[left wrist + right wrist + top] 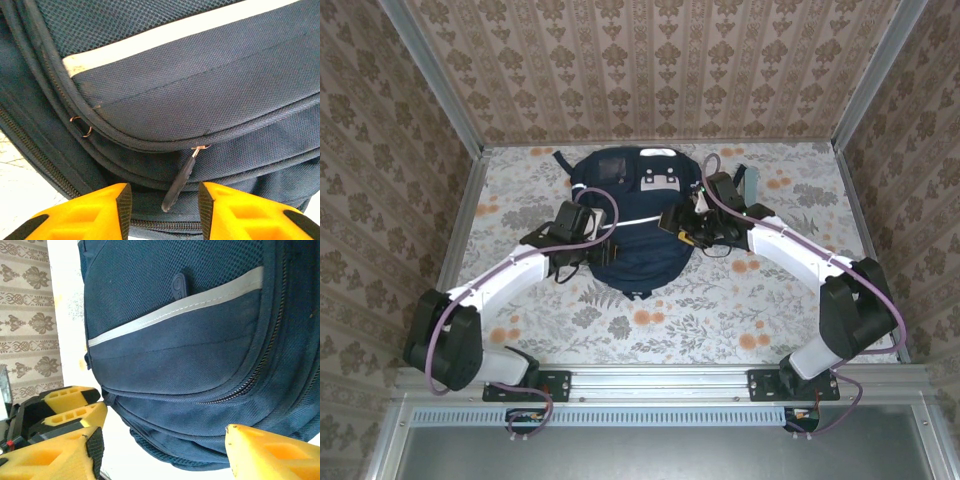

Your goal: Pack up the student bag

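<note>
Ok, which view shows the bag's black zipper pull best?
Left wrist: the zipper pull hangs sharp and close, just ahead of the open left tool. Right wrist shows the student bag's zipper tracks; top external shows the whole bag, with the pull too small to tell.

What I cannot see
The left gripper [162, 196] has its fingers [90, 217] cropped at their bases; ahead of them the student bag [200, 90] overruns my frame.

student bag [625, 225] | navy, white stripe | flat, table's far centre | zips shut
</note>
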Controlling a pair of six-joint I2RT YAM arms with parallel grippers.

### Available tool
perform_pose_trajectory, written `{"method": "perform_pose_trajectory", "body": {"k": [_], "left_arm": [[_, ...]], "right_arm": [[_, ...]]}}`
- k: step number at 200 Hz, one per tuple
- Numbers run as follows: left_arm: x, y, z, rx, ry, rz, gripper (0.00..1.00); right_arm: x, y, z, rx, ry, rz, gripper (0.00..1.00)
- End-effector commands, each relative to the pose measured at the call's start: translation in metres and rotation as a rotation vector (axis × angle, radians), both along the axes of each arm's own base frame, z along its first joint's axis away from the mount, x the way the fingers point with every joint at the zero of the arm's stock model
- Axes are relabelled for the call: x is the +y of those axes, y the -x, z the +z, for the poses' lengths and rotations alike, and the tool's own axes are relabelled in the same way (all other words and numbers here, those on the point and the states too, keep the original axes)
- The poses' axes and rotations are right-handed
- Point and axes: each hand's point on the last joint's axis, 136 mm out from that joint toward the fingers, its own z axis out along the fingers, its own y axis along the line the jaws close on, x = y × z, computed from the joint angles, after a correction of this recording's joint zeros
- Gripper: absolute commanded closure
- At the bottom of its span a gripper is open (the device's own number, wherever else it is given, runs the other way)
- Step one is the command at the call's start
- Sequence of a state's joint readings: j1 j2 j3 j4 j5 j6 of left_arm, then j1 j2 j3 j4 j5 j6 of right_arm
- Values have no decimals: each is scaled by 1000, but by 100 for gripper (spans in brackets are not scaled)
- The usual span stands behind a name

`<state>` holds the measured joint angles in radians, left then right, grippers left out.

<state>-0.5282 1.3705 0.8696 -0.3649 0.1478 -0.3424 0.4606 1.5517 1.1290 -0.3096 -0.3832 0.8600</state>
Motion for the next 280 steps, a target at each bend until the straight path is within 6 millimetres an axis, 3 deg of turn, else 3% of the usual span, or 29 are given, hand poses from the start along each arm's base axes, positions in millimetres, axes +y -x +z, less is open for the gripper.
{"method": "perform_pose_trajectory", "body": {"k": [1, 36, 95, 135, 200, 222, 249, 280], "left_arm": [[-14, -5, 12, -22, 52, -68, 58], [-20, -6, 2, 9, 59, -86, 63], [-10, -15, 2, -29, 9, -40, 94], [17, -17, 2, -56, -95, 58, 100], [74, -23, -3, -72, -212, 298, 100], [90, -29, 1, -77, -205, 363, 100], [78, -30, 10, -82, -148, 304, 100], [68, -17, 28, -118, -86, 248, 100]], "right_arm": [[9, 1, -1, 19, -32, 10, 33], [19, 0, -2, 27, -43, 13, 34], [24, -9, -26, 80, 25, -54, 37], [6, -10, -57, 116, 132, -114, 38], [-17, -18, -75, 127, 206, -172, 38], [-19, -22, -69, 106, 220, -161, 39], [-18, -25, -37, 10, 231, -91, 38], [-53, -24, 2, -127, 340, -112, 23]]}}
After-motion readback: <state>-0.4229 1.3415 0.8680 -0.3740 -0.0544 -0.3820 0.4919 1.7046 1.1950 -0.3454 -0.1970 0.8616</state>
